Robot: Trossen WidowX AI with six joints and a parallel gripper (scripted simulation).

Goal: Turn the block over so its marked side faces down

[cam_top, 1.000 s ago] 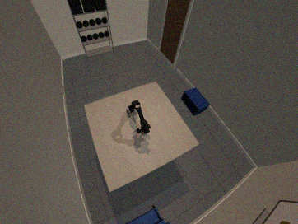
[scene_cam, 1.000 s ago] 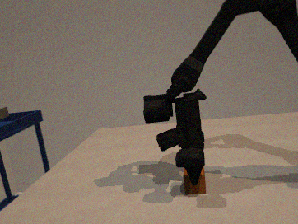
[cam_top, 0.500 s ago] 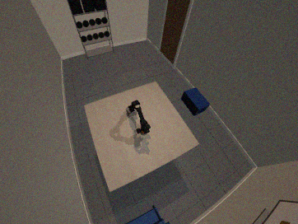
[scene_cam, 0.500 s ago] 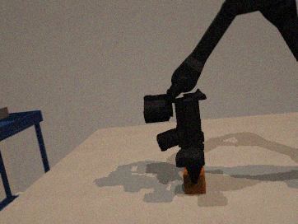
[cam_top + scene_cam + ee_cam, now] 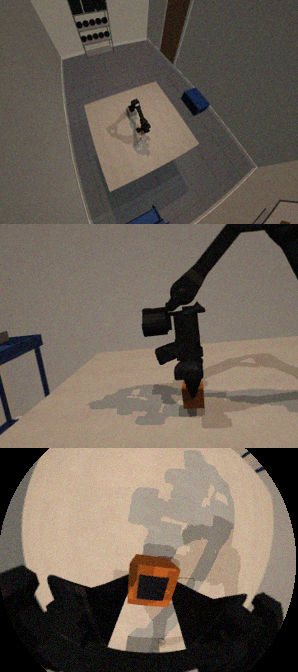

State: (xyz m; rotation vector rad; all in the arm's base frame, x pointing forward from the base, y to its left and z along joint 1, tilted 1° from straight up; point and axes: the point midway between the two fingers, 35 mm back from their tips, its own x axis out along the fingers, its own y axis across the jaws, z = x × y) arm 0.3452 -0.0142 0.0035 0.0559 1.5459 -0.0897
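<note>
The orange block (image 5: 197, 403) (image 5: 133, 593) is between the fingers. Its dark square mark (image 5: 152, 587) faces up toward the wrist camera. My gripper (image 5: 142, 130) (image 5: 193, 394) (image 5: 150, 580) points down and is shut on the block, one finger on each side in the wrist view. In the exterior view the block hangs slightly above the table (image 5: 103, 161) (image 5: 255, 423) (image 5: 75, 523), upright, with a dark shadow below it. The near finger covers part of its side there. The block is barely visible in the top view.
The arm's shadows fall across the table around the block. Off the table, a blue box (image 5: 194, 101) stands by the wall, and a blue stand (image 5: 146, 217) (image 5: 29, 341) is beyond one table edge. A rack (image 5: 98, 51) with dark round items is at the far wall.
</note>
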